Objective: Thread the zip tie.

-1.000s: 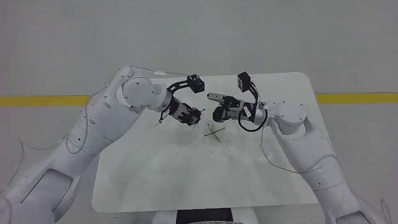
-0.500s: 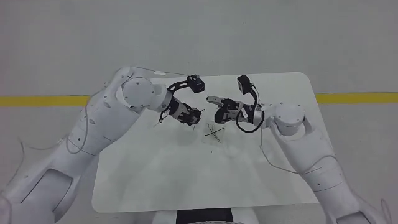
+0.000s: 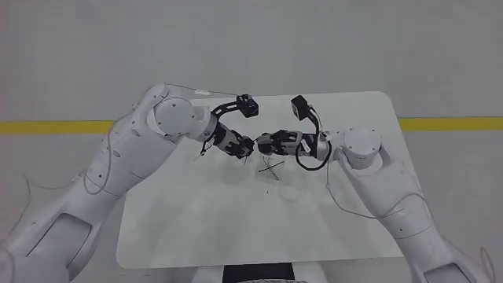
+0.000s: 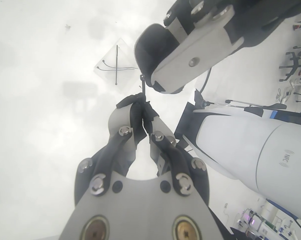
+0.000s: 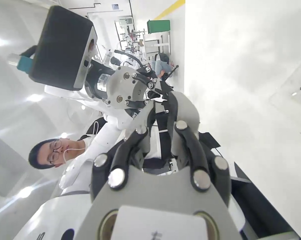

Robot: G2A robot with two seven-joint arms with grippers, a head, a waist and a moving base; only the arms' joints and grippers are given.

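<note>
A black zip tie point(image 4: 142, 87) is pinched by the left gripper point(image 4: 140, 104) above the table point(image 3: 354, 204), its short free end aimed lengthwise at the right gripper point(image 3: 262, 139), just beside it, whose grip cannot be told.

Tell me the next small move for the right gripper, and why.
Probably ease the right gripper a touch closer to the zip tie and line up with its head end. The left gripper is shut on the tie, and the head end sticks out past it, right beside the right gripper's tip. I cannot tell whether they touch.
</note>
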